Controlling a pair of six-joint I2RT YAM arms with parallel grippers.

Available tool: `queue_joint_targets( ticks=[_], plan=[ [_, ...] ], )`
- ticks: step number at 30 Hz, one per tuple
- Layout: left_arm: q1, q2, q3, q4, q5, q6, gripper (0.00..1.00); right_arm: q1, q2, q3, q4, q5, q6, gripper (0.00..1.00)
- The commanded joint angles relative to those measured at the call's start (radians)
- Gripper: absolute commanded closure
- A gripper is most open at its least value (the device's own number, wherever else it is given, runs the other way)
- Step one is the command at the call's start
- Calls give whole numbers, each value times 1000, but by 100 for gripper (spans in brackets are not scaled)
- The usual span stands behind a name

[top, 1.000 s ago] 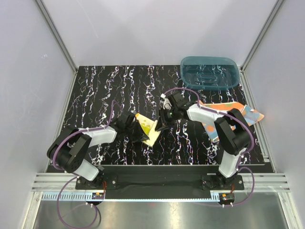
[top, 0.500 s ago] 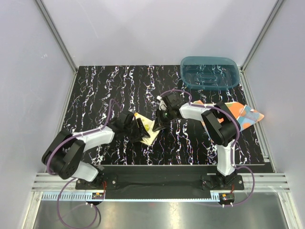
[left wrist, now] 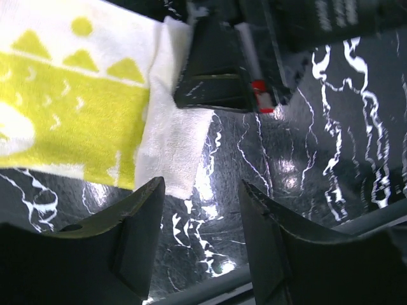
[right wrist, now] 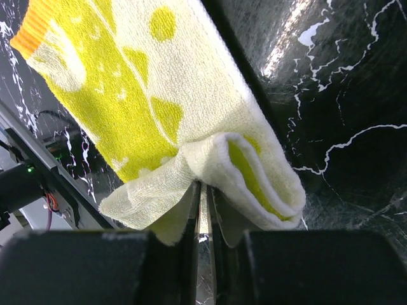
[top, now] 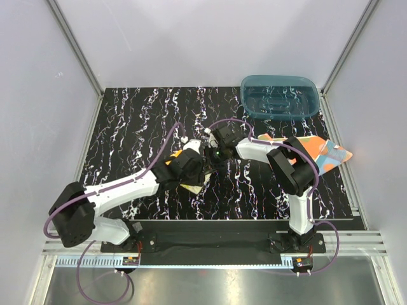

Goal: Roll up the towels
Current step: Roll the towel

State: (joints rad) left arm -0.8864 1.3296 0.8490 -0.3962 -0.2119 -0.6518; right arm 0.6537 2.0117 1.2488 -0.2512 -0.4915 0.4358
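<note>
Near the centre of the black marbled table [top: 127, 121], just toward 7 o'clock, two robot grippers meet over the yellow towel [right wrist: 127, 95]. The right gripper [right wrist: 203, 190], reaching in from 3 o'clock, has its jaws pinched together on a folded-over edge of the cloth, the doubled layer bulging beside its fingertips. The wrist view shows yellow terry with paler crescent shapes, a cream border with yellow dot and triangle shapes, and an orange band at one end. The left gripper [left wrist: 200, 190], coming from 8 o'clock, hangs over the same towel's white corner with its jaws spread apart and nothing between them but cloth edge and tabletop. A red mark shows on the right gripper's finger, which rests against the towel's border. White lettering on the housing above it is too blurred to read. At 3 o'clock the orange polka-dot towel [top: 321, 152] lies flat, partly under the right arm [top: 296, 175]. The teal tub [top: 280, 95] sits at 1 o'clock, well apart from both cloths.
</note>
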Motion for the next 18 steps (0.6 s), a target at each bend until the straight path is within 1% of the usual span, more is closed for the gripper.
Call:
queue_joint_targets(
  ticks=[1,4,7,13,18],
  plan=[
    [-20,25,19,74,-69,164,46,14,33,8,-11,41,-43,85],
    [-20,63,7,121,-46,211,46,14,33,6,-11,36,-46,84],
    [-20,101,1,137,-47,225,45,17,36,9,-10,33,-49,84],
    [-20,167,-30,184,2,221,44,15,39,12,-11,30,-49,85],
    [-20,197,-56,177,-3,190,44,14,45,23,-25,33,-55,84]
  ],
)
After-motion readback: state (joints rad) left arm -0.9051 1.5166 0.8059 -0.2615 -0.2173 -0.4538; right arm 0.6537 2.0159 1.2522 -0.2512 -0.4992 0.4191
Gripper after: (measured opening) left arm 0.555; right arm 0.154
